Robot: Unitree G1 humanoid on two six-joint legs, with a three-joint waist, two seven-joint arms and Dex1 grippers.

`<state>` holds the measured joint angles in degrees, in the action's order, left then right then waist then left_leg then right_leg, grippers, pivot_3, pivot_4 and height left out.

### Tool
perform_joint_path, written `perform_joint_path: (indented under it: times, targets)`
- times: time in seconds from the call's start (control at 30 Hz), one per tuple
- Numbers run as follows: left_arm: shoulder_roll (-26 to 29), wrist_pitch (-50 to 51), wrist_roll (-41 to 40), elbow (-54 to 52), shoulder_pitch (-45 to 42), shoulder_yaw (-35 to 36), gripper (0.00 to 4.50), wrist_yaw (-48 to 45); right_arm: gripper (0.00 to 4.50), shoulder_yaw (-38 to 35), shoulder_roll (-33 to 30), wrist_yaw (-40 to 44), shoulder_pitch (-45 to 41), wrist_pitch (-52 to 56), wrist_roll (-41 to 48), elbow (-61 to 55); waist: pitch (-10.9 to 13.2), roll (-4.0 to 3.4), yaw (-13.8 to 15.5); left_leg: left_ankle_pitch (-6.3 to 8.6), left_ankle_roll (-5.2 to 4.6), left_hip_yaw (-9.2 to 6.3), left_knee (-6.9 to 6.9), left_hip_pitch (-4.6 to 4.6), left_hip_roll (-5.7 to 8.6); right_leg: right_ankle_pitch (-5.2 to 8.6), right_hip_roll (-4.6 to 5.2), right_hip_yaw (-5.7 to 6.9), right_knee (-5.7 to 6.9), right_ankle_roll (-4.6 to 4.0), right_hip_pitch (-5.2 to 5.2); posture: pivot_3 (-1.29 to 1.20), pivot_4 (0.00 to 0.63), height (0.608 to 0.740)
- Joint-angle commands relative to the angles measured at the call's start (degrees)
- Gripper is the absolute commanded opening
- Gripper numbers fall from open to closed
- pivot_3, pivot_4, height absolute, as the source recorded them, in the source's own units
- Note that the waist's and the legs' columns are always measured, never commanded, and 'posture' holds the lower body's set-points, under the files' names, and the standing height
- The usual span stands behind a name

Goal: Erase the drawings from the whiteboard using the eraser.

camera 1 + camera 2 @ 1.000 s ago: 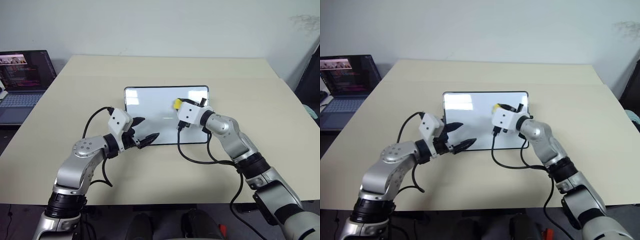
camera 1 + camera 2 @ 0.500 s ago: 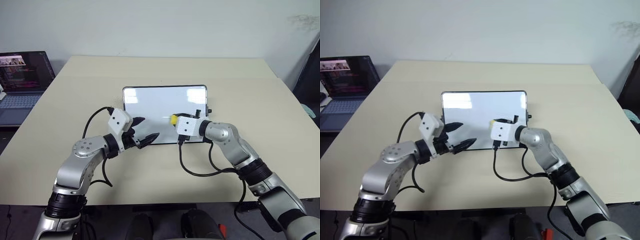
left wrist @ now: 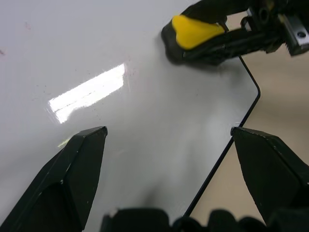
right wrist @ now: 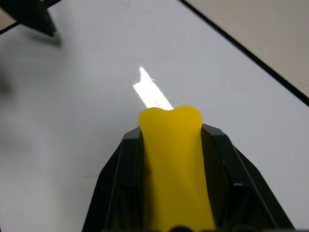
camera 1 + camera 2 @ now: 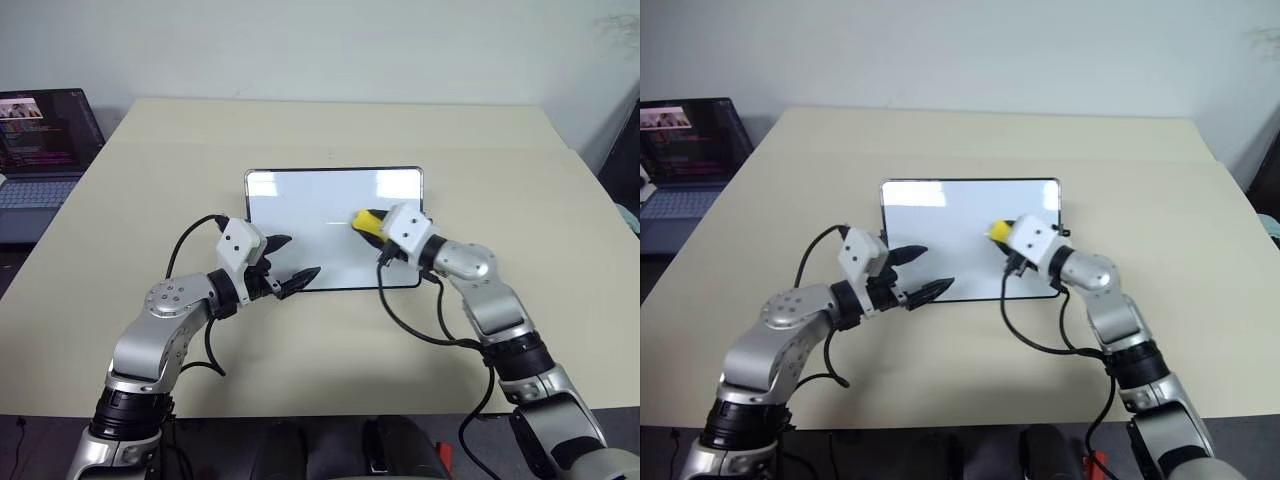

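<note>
Whiteboard (image 5: 320, 225), one only: a small glossy white rectangle with a thin black frame and rounded corners, lying flat near the middle of a wide beige table (image 5: 520, 190). Its surface looks clean; no red drawings can be made out on it, just a bright streak of reflected light.

Broad bare tabletop surrounds the board on every side, widest toward the far edge and toward the right edge. A strip of open table also runs along the near edge, crossed by the two arms and their black cables.

One eraser (image 5: 366, 222), a small yellow block with a dark underside, sits over the right part of the board, a little in from the board's right edge. The right gripper (image 4: 170, 145) has its two black jaws closed on the eraser's sides, and the yellow end sticks out past the fingertips. In the left wrist view the eraser's dark underside appears to rest on the white surface, close to the board's rounded near-right corner.

The left gripper (image 5: 288, 265) hangs over the board's near-left corner with its two jaws spread wide apart and nothing between them. One fingertip lies above the white surface, the other out by the black frame at the near edge.

One open laptop (image 5: 40, 130) with a lit screen stands off the far left of the table, well apart from the board.
</note>
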<state>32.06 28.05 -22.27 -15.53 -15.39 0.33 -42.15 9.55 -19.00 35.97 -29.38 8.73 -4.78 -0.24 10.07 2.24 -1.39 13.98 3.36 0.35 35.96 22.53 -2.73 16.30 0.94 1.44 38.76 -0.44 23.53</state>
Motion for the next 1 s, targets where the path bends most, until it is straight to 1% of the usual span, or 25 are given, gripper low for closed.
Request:
perform_joint_path:
  times: [0.03, 0.17, 0.27, 0.37, 0.4, 0.5, 0.67, 0.8, 1.0]
  targets:
    - [-0.24, -0.86, -0.75, -3.33, -0.68, 0.02, 4.50, -0.32, 1.28, -4.25, -0.84, 0.70, 4.29, 3.05, 5.68, -8.42, 0.00, 0.00, 0.08, 0.07, -0.05, 0.01, 0.00, 0.03, 0.01, 0.02, 0.01, 0.00, -0.06, 0.02, 0.00, 0.00, 0.150, 0.740]
    - [-0.16, -1.25, -0.23, -3.79, -1.30, -1.24, 4.50, -1.04, 1.28, -5.74, -2.82, 1.18, 11.50, 5.79, 8.39, -16.47, 0.01, -0.01, 0.18, 0.20, -0.19, 0.02, 0.02, 0.11, 0.05, 0.03, 0.05, 0.00, -0.21, 0.05, 0.00, 0.00, 0.150, 0.740]
    - [-0.46, -1.39, 0.00, -3.92, -1.19, -2.27, 4.50, -1.42, 1.28, -5.72, -4.03, 0.38, 16.35, 5.38, 8.36, -20.51, 0.01, -0.01, 0.10, 0.21, -0.21, 0.03, 0.06, 0.08, 0.07, 0.05, 0.06, -0.01, -0.19, 0.07, -0.01, 0.00, 0.150, 0.740]
    - [-0.20, -2.15, 0.74, -3.89, -0.38, -3.64, 4.50, -2.25, 1.28, -4.39, -5.23, -0.48, 20.06, 3.73, 6.37, -22.33, 0.01, -0.01, -0.03, 0.21, -0.21, 0.05, 0.08, 0.00, 0.08, 0.09, 0.02, -0.03, -0.09, 0.14, -0.02, 0.00, 0.150, 0.740]
    - [-0.26, -2.26, 0.85, -4.02, -0.09, -4.26, 4.50, -2.51, 1.28, -3.69, -5.83, -0.77, 21.51, 2.72, 5.27, -22.59, 0.01, -0.01, -0.06, 0.21, -0.21, 0.06, 0.09, -0.02, 0.10, 0.18, 0.00, -0.04, -0.05, 0.30, -0.02, 0.00, 0.150, 0.740]
    - [-0.17, -3.01, 1.77, -3.87, 0.34, -5.99, 4.50, -3.45, 1.28, -1.33, -7.63, -1.67, 23.92, -0.46, 1.18, -22.20, 0.00, -0.01, -0.03, 0.20, -0.21, 0.12, 0.10, -0.13, 0.12, 0.20, -0.04, -0.09, 0.00, 0.32, -0.07, 0.00, 0.150, 0.740]
    - [-0.73, -4.05, 2.72, -2.82, -0.19, -7.79, 4.50, -4.05, 1.28, 1.39, -10.68, -4.67, 22.88, -6.88, -7.00, -17.28, 0.00, 0.00, -0.09, 0.20, -0.21, 0.28, 0.14, -0.24, 0.16, 0.21, -0.12, -0.26, 0.10, 0.33, -0.07, 0.00, 0.150, 0.740]
    - [-0.84, -4.39, 2.94, -2.33, -0.57, -8.05, 4.50, -4.60, 1.28, 0.87, -10.32, -4.55, 19.89, -8.46, -6.35, -15.17, 0.00, 0.00, -0.13, 0.20, -0.21, 0.32, 0.15, -0.26, 0.16, 0.21, -0.15, -0.29, 0.12, 0.33, -0.07, 0.00, 0.150, 0.740]
    - [-0.67, -4.73, 3.21, -1.66, -0.79, -7.44, 4.50, -5.12, 1.28, 0.69, -9.65, -6.27, 10.35, -9.14, -8.55, -7.74, 0.00, 0.00, -0.14, 0.20, -0.21, 0.38, 0.15, -0.37, 0.16, 0.18, -0.27, -0.38, 0.16, 0.28, -0.09, 0.00, 0.150, 0.740]
